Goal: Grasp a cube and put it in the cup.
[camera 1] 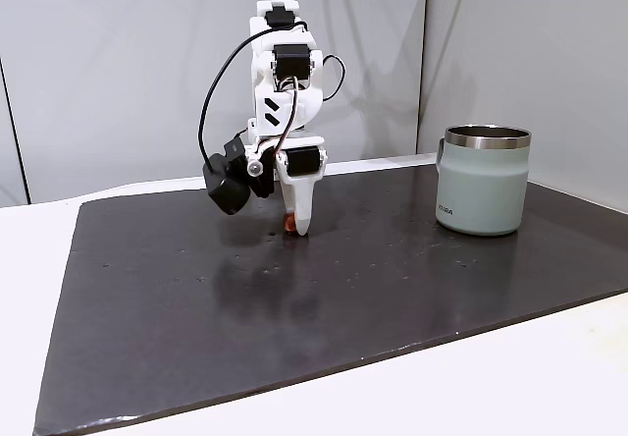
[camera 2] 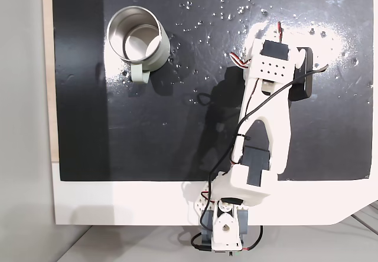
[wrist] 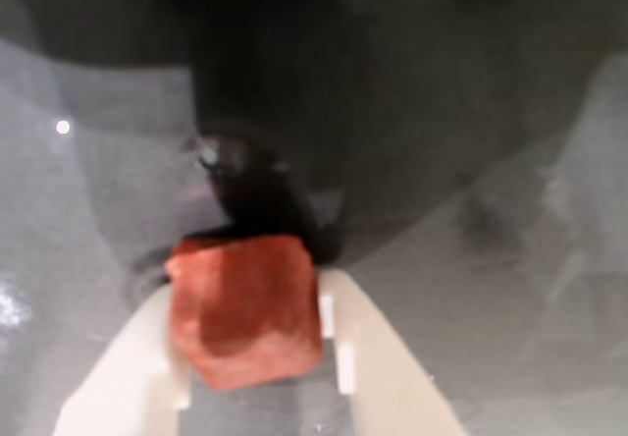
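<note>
Cube [wrist: 245, 308]: lower centre of the wrist view, clamped between the two white fingers [wrist: 118, 377], just above or touching the dark surface [camera 1: 392, 289]; contact not discernible. In a fixed view, visible at the fingertips [camera 1: 290, 222], centre of frame. Gripper [camera 1: 296, 228]: closed on the cube, pointing down. Cup [camera 1: 483, 181]: upright at right of that frame, well apart, apparently empty from above [camera 2: 138, 39]. Grasp judged complete; remaining: lift, carry to cup, release inside.
</note>
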Available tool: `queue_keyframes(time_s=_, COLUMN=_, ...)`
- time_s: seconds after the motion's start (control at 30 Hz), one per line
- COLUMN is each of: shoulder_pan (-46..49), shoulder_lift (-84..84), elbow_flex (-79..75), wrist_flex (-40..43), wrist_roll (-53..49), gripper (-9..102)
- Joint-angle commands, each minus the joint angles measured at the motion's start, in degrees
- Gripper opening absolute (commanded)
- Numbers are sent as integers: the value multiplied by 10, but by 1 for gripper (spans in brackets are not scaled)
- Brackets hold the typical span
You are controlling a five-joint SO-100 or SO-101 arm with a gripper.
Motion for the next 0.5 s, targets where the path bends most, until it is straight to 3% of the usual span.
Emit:
queue_keyframes(time_s=0.0, shoulder_pan=7, shoulder_lift=4, elbow_flex=-21, wrist_flex=9, wrist_roll=-2, gripper=5)
queue_keyframes(time_s=0.27, shoulder_pan=-3, shoulder_lift=69, elbow_flex=-25, wrist_flex=41, wrist_roll=12, gripper=5)
queue_keyframes(time_s=0.47, shoulder_pan=-26, shoulder_lift=142, elbow_flex=-98, wrist_flex=127, wrist_roll=37, gripper=5)
